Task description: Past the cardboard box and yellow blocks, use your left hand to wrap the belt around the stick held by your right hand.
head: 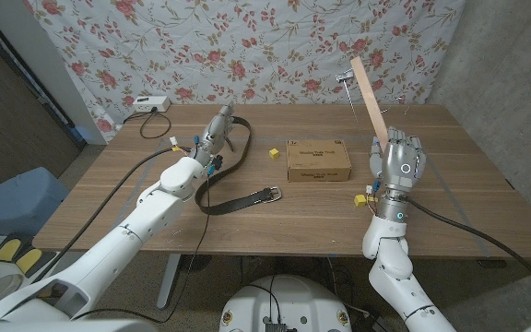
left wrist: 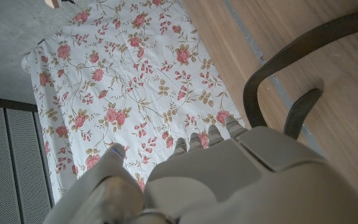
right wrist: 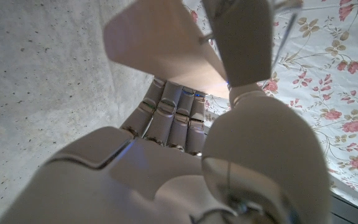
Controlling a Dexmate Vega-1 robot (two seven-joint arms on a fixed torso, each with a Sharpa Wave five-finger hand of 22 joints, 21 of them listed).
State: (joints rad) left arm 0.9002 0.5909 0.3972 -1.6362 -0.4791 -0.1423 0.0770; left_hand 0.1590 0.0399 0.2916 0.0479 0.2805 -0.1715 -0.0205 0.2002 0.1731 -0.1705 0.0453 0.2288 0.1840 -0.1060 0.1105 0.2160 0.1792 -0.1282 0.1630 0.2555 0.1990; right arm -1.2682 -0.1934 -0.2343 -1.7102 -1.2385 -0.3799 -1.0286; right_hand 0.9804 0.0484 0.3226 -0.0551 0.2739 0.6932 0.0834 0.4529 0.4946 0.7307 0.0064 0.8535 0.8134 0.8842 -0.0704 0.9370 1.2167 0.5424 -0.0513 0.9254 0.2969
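Note:
My right hand (head: 402,159) stands at the table's right side and grips a flat wooden stick (head: 370,92) that rises tilted toward the back left; the stick (right wrist: 160,53) crosses in front of its curled fingers. A dark brown belt (head: 238,175) lies on the table below my left hand (head: 219,126), which is open and holds nothing. The buckle end (head: 270,195) lies on the wood in front of the cardboard box. The belt (left wrist: 291,68) arcs past my left hand (left wrist: 229,174).
A cardboard box (head: 318,160) sits mid-table. One yellow block (head: 273,153) lies left of it, another sits by my right wrist. A white power strip (head: 150,104) with cable is at the back left. A metal piece hangs from the upper end of the held stick.

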